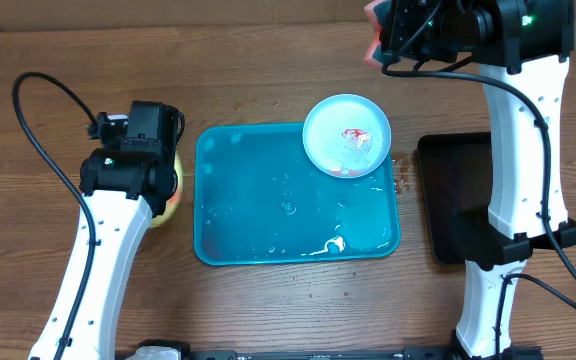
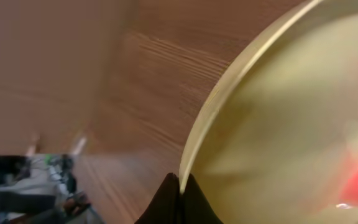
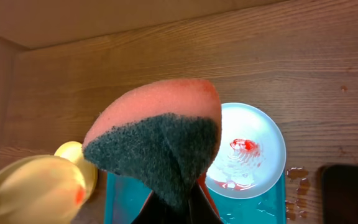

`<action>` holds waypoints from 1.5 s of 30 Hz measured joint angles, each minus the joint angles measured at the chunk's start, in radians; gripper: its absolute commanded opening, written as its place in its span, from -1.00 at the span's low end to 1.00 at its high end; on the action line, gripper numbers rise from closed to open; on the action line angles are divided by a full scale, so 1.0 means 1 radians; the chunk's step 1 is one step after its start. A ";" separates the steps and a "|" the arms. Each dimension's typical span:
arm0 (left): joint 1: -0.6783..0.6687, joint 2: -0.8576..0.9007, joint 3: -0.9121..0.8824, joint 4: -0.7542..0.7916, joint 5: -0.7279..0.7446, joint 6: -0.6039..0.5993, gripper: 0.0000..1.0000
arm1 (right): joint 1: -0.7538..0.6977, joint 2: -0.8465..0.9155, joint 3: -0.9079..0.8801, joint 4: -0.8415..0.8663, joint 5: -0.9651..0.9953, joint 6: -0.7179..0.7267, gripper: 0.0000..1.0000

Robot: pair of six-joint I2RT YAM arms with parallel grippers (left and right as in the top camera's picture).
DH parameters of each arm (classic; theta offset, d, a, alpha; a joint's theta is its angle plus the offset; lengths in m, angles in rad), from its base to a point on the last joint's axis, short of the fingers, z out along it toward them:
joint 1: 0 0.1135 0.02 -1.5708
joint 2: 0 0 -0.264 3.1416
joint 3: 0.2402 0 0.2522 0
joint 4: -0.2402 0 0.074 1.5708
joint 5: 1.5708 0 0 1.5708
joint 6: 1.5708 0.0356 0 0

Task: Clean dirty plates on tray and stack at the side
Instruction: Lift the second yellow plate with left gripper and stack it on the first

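**Desk:** Where are the plates on your feed?

**Operator:** On the overhead I see the blue plate (image 1: 346,136) at the far right corner of the turquoise tray (image 1: 258,200). It laps over the far rim and has a red smear in its centre. A yellow-green plate (image 1: 174,192) sits off the tray, just beside its left edge, mostly hidden under my left arm.

**Desk:** And the fingers?

**Operator:** My left wrist camera shows the left fingers (image 2: 165,208) pressed together on that plate's rim, pinching it. Red sauce shows at the right of that frame. My right fingers (image 3: 166,218) pinch a sponge (image 3: 157,134), orange foam with a dark grey scouring face. On the overhead it is beyond the tray's far side.

**Desk:** What about the surface and the room?

**Operator:** The surface (image 1: 268,60) is brown wood grain, with a plain brown board behind it. Water lies in the tray, and there is a white foam streak (image 1: 333,245) near its near edge. Droplets (image 1: 400,180) sit on the wood between it and a black tray (image 1: 458,200). A green light (image 1: 528,18) glows on my right arm. The left wrist view catches blurred clutter at lower left, which I can't make out.

**Desk:** Does one view show something the others don't?

**Operator:** The right wrist view shows a second yellow-green edge (image 3: 73,155) behind the first plate. On the overhead my arm hides it.
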 measured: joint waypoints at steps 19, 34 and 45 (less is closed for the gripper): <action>0.000 0.002 0.000 0.010 -0.325 -0.082 -0.92 | 0.000 0.000 0.000 -0.001 -0.005 -0.016 -0.93; -0.092 0.013 0.000 0.239 0.283 0.031 -0.91 | 0.000 0.000 0.000 -0.001 -0.005 -0.016 -0.93; -0.233 0.074 0.000 0.196 0.051 0.025 -0.92 | 0.000 0.000 0.000 -0.002 -0.005 -0.016 -0.93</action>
